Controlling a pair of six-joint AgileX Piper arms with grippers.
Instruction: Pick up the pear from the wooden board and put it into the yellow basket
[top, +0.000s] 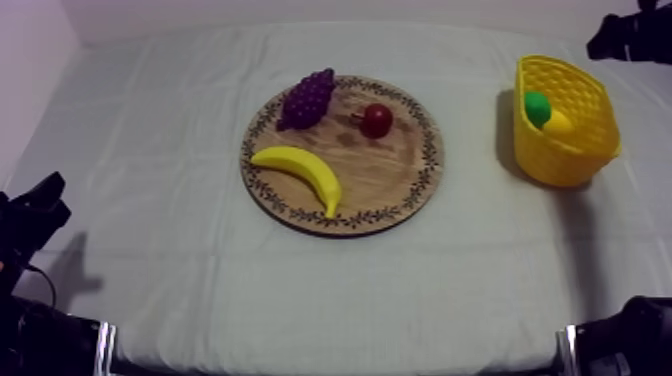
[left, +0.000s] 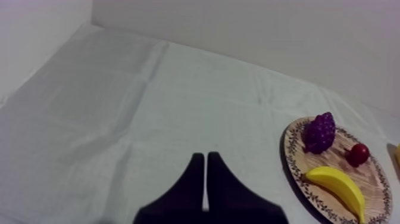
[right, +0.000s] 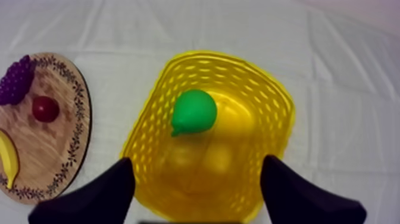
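Resting low at its own side, the left gripper has its fingers pressed together in a narrow wedge, holding nothing, well apart from everything the task concerns. Beyond it sits the round wooden board, carrying a banana nearest, then a small red fruit and a bunch of grapes at its far rim; no pear lies on it. Farther right stands the yellow basket, and the green pear lies inside it, towards the wall nearer the board, its narrow end pointing roughly boardward. The right gripper hangs directly above the basket, fingers spread wide with nothing between them, clear of the pear. That arm is plainly the nearer one, and to my eye the placing looks done, so the next move probably needs only a lift away. Beside the pear sits a yellow lump I cannot tell from the basket's own weave, and the right arm is cut off at the picture's edge
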